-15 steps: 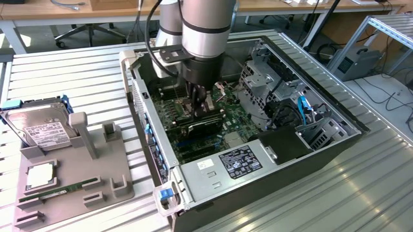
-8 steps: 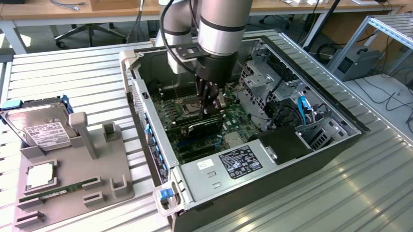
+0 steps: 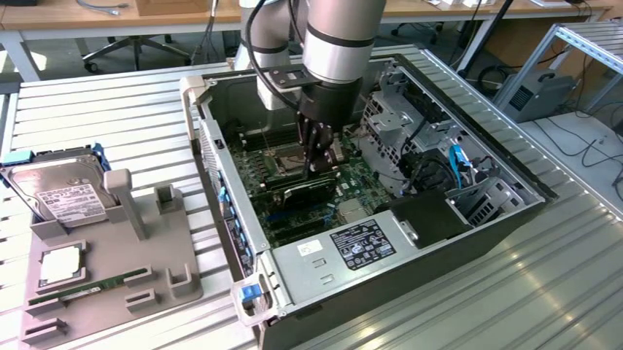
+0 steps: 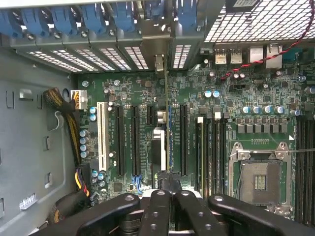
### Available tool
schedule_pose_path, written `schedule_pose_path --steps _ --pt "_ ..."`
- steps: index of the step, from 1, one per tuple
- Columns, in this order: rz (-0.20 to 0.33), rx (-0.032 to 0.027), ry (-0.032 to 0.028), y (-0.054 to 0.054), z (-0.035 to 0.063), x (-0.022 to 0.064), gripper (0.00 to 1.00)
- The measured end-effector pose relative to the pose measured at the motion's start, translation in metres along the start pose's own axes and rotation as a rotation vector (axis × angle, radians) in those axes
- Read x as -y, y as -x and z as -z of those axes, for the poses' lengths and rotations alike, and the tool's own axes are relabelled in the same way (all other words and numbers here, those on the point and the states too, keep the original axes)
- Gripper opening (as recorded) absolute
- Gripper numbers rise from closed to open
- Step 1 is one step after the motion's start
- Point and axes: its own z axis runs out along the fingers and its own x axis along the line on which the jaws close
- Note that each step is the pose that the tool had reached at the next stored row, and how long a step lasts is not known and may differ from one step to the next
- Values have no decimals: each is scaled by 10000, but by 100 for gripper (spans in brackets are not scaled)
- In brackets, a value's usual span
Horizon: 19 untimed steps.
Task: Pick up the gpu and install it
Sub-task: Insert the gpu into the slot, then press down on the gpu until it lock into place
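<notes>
While the open computer case is lying on its side on the slatted table, its motherboard is facing upward and the arm is reaching straight down into the cavity. Toward the exterior view's left, a grey fixture tray is carrying a silver hard drive, a processor and a narrow RAM stick, all well apart from the arm and not involved. Inside the case, the gripper is hanging directly above the row of expansion slots, and its fingers are standing pressed narrow, with the gpu below them and not held. In the wrist view the card is appearing edge-on as a thin line running away from the fingers toward the rear slot openings of the case, so its long axis is lying parallel to the slots and its bracket end is pointing at the rear wall. In the exterior view the card is showing as a dark plate directly below the fingers, standing upright on its edge and low against the board. Whether the card's lower edge is touching the slot or hovering just above it cannot be told. The critical relation is judged to be lateral: the card's edge is sitting between two neighbouring long slots, beside the memory sockets, and it must coincide with one slot line.
</notes>
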Motion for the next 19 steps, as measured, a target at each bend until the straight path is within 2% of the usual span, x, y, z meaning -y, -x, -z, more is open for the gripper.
schedule_pose_path --steps 6,8,14,19 --pt "0 0 0 0 0 -13 11" --pt "0 0 -1 -4 -11 -126 11" --pt "0 2 -2 -94 -57 -291 11" --pt "21 1 -3 7 -81 -315 11"
